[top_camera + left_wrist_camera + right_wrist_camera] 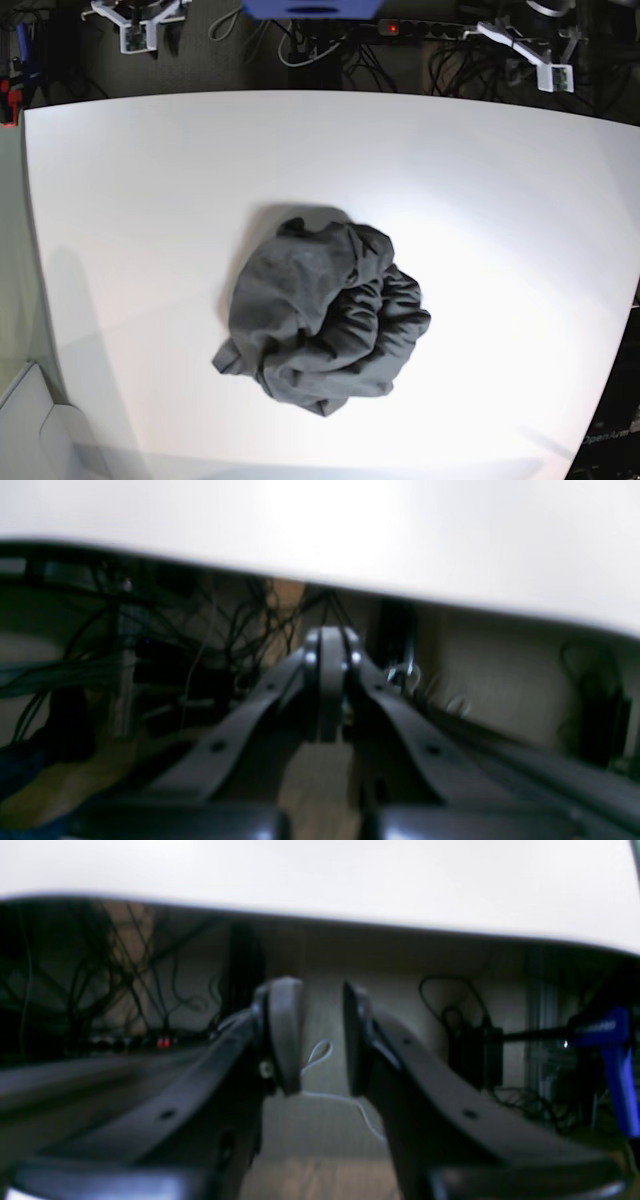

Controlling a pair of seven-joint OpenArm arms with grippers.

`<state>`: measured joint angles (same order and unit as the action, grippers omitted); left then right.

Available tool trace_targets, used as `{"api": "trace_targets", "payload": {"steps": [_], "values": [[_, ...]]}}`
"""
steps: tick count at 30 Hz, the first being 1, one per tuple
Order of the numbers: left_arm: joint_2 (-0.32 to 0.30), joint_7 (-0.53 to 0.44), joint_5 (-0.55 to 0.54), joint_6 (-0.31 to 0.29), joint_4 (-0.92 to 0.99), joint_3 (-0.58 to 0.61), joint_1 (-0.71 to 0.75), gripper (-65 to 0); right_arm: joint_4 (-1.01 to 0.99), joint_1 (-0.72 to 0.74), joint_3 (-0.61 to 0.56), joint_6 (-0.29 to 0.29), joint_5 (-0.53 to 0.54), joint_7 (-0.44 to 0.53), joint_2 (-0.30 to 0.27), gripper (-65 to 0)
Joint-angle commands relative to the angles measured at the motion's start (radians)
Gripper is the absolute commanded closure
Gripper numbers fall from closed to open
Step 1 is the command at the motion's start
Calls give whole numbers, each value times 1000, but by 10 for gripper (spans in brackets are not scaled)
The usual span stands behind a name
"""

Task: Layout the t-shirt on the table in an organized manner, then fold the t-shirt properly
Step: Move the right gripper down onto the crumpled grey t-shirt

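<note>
both arms are sitting back off the table (120,170), their wrist cameras looking across its curved edge from outside. the left gripper (330,650) is pointing at that edge with its jaws pressed together, holding nothing. the right gripper (315,1035) is aiming the same way, its fingers (285,1030) standing a little apart with only air between them. ahead of both grippers the white top is lying bare along the rim. the t-shirt (320,310) is sitting crumpled in a dark heap near the table's middle, well apart from either gripper, with open white surface ringing it on every side. cables (100,645) are hanging in the dark space under the edge.
</note>
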<state>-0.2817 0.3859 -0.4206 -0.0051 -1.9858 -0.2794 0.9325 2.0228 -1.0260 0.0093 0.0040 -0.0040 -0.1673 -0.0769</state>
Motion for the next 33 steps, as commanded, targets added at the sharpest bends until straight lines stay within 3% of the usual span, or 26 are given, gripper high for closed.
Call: {"api": "trace_targets", "payload": {"steps": [1, 11, 13, 16, 18, 22, 28, 31, 33], "values": [[-15, -18, -17, -6, -19, -13, 15, -5, 17, 0, 2, 1, -1, 28, -2, -171], [-70, -17, -103, -8, -34, -17, -13, -7, 23, 152, -1, 3, -1, 27, -4, -171], [-64, -17, -105, -8, -34, -17, -11, -43, 23, 187, -7, 3, -1, 24, -16, -171], [-61, -17, -105, -8, -34, -17, -10, -161, 23, 250, -29, 11, -1, 22, -34, -172], [-61, -17, -106, -9, -34, -13, -8, -215, 23, 306, -38, 70, -1, 21, -44, -172], [-50, -17, -106, -9, -34, -13, 10, -217, 23, 438, -38, 222, -1, -31, -39, -207], [14, -17, -105, -9, -36, -19, 33, -217, 20, 724, -53, 488, -1, -340, -34, -252], [45, -17, -99, -8, -36, -19, 36, -217, 19, 844, -58, 569, -1, -435, -8, -260], [63, -17, -97, -8, -36, -19, 35, -217, 19, 918, -59, 592, -1, -483, 2, -260]]}}
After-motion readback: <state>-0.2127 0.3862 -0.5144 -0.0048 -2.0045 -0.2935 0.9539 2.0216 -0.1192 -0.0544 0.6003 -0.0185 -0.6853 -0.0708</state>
